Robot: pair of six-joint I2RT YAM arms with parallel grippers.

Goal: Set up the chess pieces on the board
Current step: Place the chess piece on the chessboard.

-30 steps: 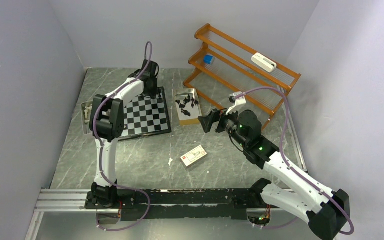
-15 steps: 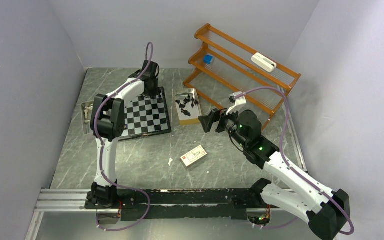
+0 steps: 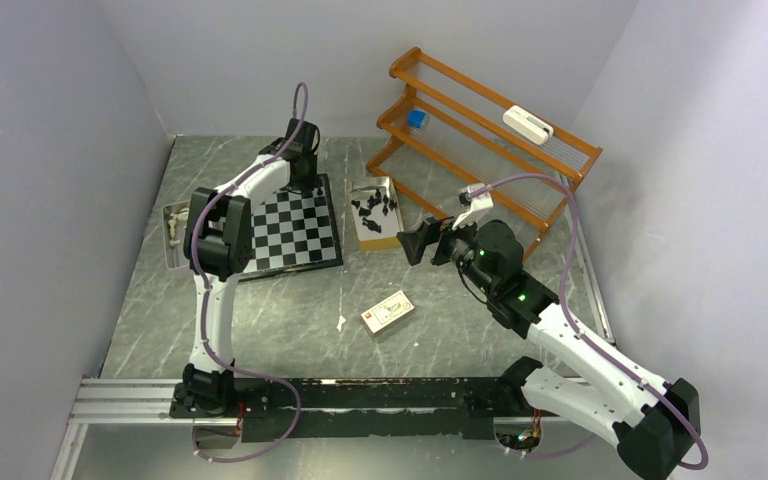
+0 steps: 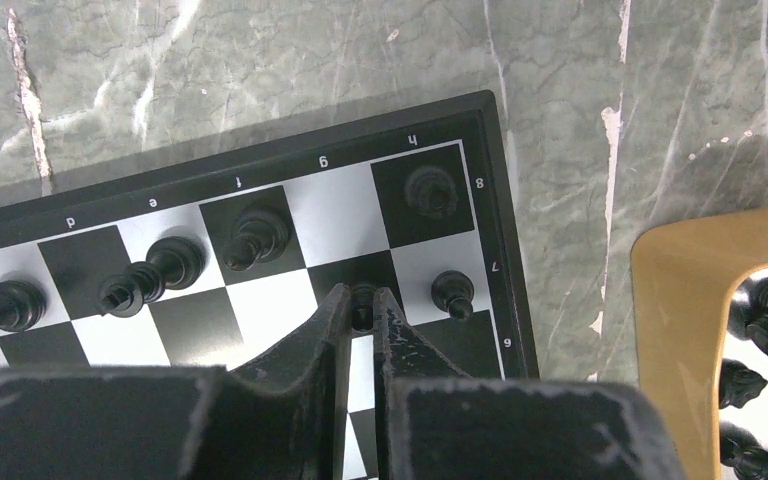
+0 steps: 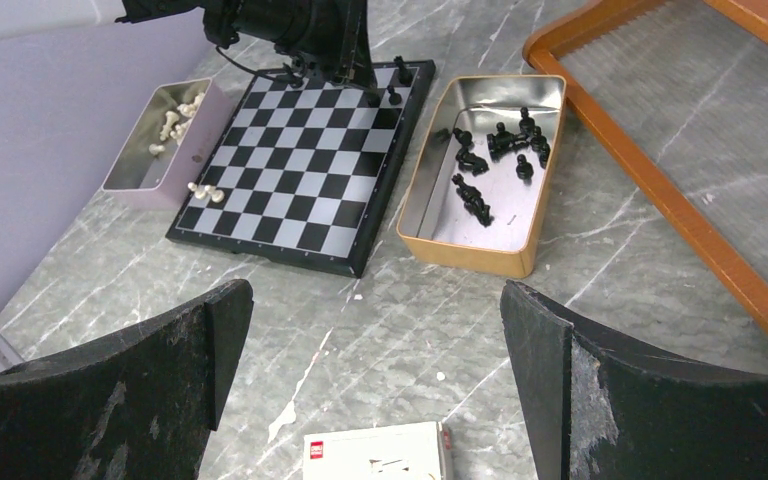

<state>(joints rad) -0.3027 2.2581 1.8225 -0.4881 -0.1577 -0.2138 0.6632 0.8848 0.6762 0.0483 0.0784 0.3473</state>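
Grey-green marbled tabletop point(image 3: 290, 320): left gripper point(image 4: 362, 312) pinches a tiny black chess pawn point(image 4: 362, 297) narrowly over the flat black-and-white checkered chessboard point(image 4: 260, 160) at its far right corner, probably filling the pawn row; right gripper point(image 5: 375, 300) hangs wide, empty, near the tan metal tin point(image 5: 480, 262), seemingly staged for picking.

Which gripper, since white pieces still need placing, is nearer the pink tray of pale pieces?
Left. The left gripper is over the board, whose left edge the tray lies beside; the right gripper hovers beyond the board and the gold tin.
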